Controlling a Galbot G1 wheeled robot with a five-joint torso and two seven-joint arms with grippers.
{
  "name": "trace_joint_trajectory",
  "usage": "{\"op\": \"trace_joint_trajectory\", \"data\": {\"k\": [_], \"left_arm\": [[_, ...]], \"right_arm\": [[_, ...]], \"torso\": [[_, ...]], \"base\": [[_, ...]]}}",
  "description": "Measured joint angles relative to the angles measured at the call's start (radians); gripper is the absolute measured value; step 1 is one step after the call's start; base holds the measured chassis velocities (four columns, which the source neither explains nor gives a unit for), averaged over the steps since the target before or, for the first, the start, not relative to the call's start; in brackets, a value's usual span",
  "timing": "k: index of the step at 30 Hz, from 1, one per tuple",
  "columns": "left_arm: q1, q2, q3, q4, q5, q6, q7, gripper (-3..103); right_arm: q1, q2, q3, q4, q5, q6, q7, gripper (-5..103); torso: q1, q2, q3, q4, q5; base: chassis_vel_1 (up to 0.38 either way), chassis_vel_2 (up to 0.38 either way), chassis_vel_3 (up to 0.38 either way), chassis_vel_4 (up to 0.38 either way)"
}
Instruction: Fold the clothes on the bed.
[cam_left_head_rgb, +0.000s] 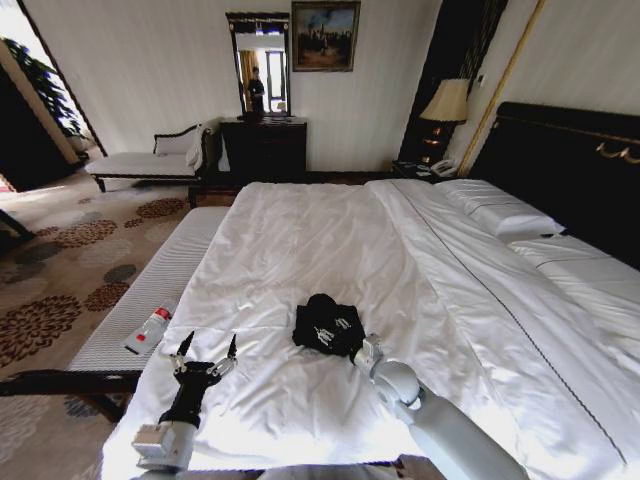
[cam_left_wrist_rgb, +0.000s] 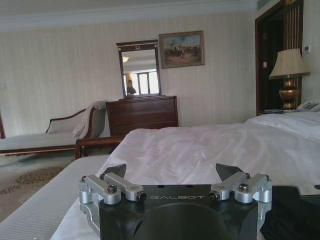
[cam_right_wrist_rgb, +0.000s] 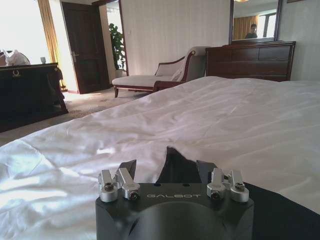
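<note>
The clothes (cam_left_head_rgb: 325, 325) are a black T-shirt, lying as a small compact bundle on the white duvet of the bed (cam_left_head_rgb: 330, 240), near the foot end. My right gripper (cam_left_head_rgb: 362, 352) sits low over the bundle's middle. In the right wrist view that gripper (cam_right_wrist_rgb: 167, 169) is open, with a peak of the black cloth (cam_right_wrist_rgb: 175, 165) rising between its fingers. My left gripper (cam_left_head_rgb: 207, 348) hovers open over bare duvet to the left of the shirt. From the left wrist its fingers (cam_left_wrist_rgb: 170, 172) stand wide apart, and the black cloth (cam_left_wrist_rgb: 295, 210) lies off to one side.
A narrow white-cushioned bench (cam_left_head_rgb: 150, 290) runs along the bed's foot, with a bottle (cam_left_head_rgb: 150, 330) on it. Pillows (cam_left_head_rgb: 500, 210) and the dark headboard (cam_left_head_rgb: 570, 160) are at the right. A chaise (cam_left_head_rgb: 150, 160), dresser (cam_left_head_rgb: 262, 148) and lamp (cam_left_head_rgb: 445, 105) stand by the far wall.
</note>
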Motion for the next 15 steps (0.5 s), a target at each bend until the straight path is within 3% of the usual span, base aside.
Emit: {"op": "trace_joint_trajectory", "data": {"k": [1,2,3,7,15], "left_arm": [[0.000,0.000,0.000,0.000,0.000,0.000,0.000,100],[0.000,0.000,0.000,0.000,0.000,0.000,0.000,100],[0.000,0.000,0.000,0.000,0.000,0.000,0.000,100],[0.000,0.000,0.000,0.000,0.000,0.000,0.000,100],[0.000,0.000,0.000,0.000,0.000,0.000,0.000,100]], "right_arm": [[-0.008,0.002,0.009,0.008,0.003,0.002,0.000,62],[-0.021,0.005,0.026,0.017,0.007,0.006,0.002,73],[-0.021,0.005,0.026,0.017,0.007,0.006,0.002,73],[-0.057,0.023,0.088,0.007,0.013,0.047,0.034,94],[-0.134,0.068,0.200,-0.051,-0.083,0.180,0.066,100]], "torso": [[0.000,0.000,0.000,0.0000,-0.0001],[0.000,0.000,0.000,0.0000,0.0000],[0.000,0.000,0.000,0.0000,0.0000],[0.000,0.000,0.000,-0.0001,0.0000],[0.000,0.000,0.000,0.0000,0.0000]], "base": [[0.000,0.000,0.000,0.000],[0.000,0.000,0.000,0.000],[0.000,0.000,0.000,0.000],[0.000,0.000,0.000,0.000],[0.000,0.000,0.000,0.000]]}}
